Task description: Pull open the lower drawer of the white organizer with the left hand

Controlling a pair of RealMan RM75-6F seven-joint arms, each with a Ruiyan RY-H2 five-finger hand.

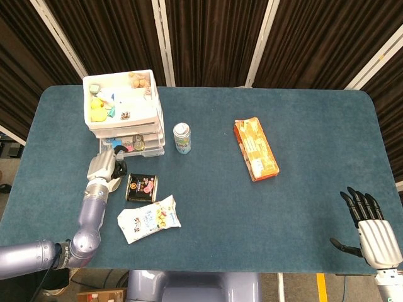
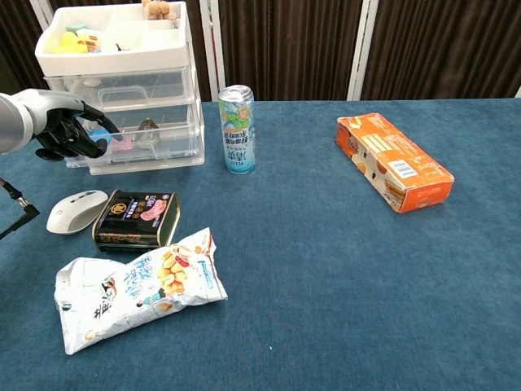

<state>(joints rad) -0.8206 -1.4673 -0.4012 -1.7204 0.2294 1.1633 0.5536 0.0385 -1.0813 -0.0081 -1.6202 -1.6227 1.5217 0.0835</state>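
The white organizer (image 1: 124,107) (image 2: 122,77) stands at the table's far left, with a full tray on top and clear drawers below. Its lower drawer (image 1: 140,146) (image 2: 151,147) shows blue and pink items and a small tin through the clear front. My left hand (image 1: 105,166) (image 2: 67,130) is at the left end of that drawer's front, fingers curled in, one dark fingertip against the clear front. Whether it hooks the drawer's lip is hidden. My right hand (image 1: 370,228) hangs open over the table's near right corner, holding nothing.
A white mouse (image 2: 76,211), a black tin (image 1: 141,187) (image 2: 136,218) and a snack bag (image 1: 148,218) (image 2: 134,287) lie in front of the organizer. A drink can (image 1: 182,138) (image 2: 237,129) stands just right of it. An orange box (image 1: 255,148) (image 2: 396,161) lies mid-table.
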